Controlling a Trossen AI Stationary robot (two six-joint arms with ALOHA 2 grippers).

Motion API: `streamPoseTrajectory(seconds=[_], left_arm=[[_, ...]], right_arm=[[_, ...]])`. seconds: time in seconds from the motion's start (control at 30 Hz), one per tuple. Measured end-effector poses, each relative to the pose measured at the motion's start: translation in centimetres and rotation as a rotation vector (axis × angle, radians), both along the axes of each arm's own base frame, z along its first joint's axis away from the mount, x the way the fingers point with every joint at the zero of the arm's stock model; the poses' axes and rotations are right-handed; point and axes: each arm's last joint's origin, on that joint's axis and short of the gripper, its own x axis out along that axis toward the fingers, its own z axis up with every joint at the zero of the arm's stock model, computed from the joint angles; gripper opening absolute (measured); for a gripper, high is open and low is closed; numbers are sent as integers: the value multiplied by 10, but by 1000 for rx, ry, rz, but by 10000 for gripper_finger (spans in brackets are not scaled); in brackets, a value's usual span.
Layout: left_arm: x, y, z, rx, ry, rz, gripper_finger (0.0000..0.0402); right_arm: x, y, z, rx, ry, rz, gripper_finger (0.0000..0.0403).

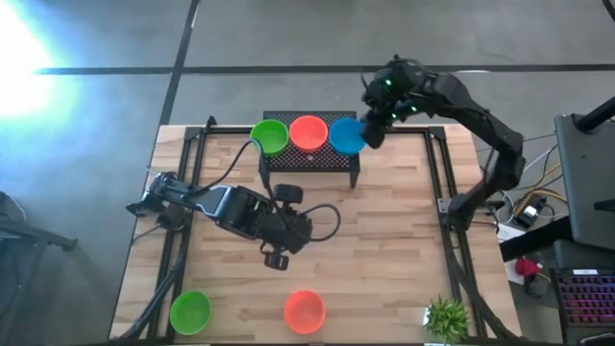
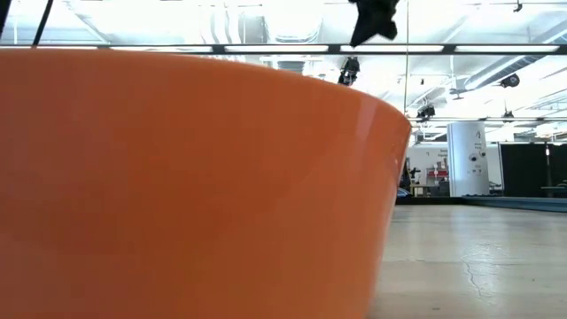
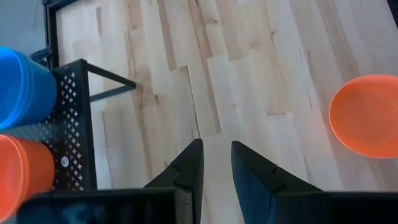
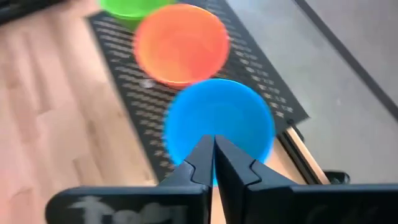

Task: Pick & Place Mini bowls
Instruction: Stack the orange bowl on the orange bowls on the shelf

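Seen from above, the right gripper [image 1: 369, 131] reached over the far edge of the wooden table [image 1: 384, 250], its fingers shut near a blue bowl [image 1: 345, 135]. That bowl sat at the end of a black perforated rack [image 1: 309, 159]; just beside it stood an orange-red bowl [image 1: 308, 132], and past that a green bowl [image 1: 270, 135]. The left gripper [image 1: 277, 258] hung high over the middle of the table, holding nothing. Well apart from it, at the near edge, sat a second green bowl [image 1: 190, 311] and a second orange-red bowl [image 1: 305, 309], with a small potted plant [image 1: 447, 315] toward the near right corner.

In the low view, the wall of an orange-red bowl [image 2: 177, 186] filled most of the picture, with the room's floor and ceiling lights beyond.

In the left wrist view, the left gripper's [image 3: 216, 163] fingers stood a narrow gap apart over bare wood. An orange-red bowl [image 3: 365, 116] lay ahead and to one side, well apart; the rack [image 3: 73, 134] with blue and orange-red bowls on it was on the other side.

In the right wrist view, the right gripper's [image 4: 214, 160] fingers were almost together, at the near rim of the blue bowl [image 4: 219, 127]. Just beyond it sat the orange-red bowl [image 4: 181, 43], then the green bowl [image 4: 127, 7].
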Motion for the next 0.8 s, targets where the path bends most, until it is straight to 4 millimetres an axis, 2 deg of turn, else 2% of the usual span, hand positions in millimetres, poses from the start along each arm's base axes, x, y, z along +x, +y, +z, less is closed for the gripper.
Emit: streamPoseTrajectory(seconds=[0.17,0.4,0.57,0.8], left_arm=[[1,-5,-13,-5,42,27,76],[0,-22,-53,-12,148,86,76],[3,-38,-81,-25,152,84,76],[8,-57,-115,-98,116,44,76]], right_arm=[[-2,38,14,-47,-39,100,9],[-8,89,26,-95,-75,253,8],[-11,119,24,-93,-94,366,8],[-16,147,16,-71,-96,462,8]])
